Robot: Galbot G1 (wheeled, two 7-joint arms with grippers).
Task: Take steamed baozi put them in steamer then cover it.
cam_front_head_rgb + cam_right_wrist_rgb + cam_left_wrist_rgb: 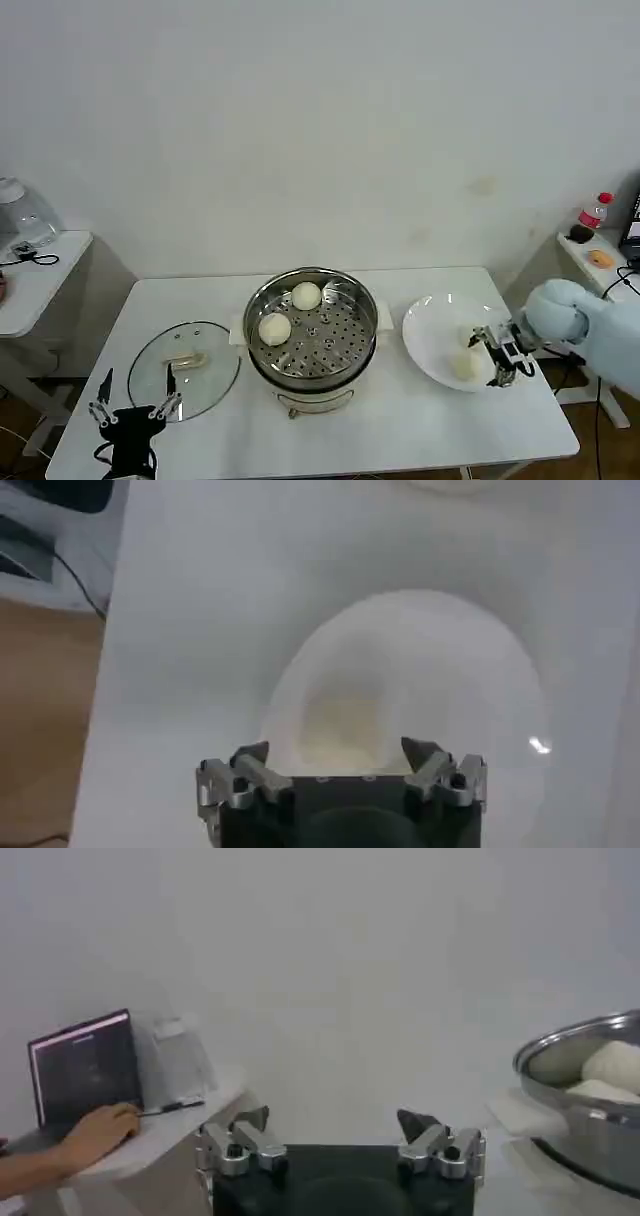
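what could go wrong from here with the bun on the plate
1. The right gripper hangs open over the white plate, with a baozi under it. The soft round bun could squash or roll out of the closing fingers.
2. The plate is shallow and loose on the table, so a low approach might push it.
3. Two baozi already sit in the steamer; a careless drop could land on them.

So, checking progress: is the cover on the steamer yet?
No, the cover lies on the table left of the open steamer.
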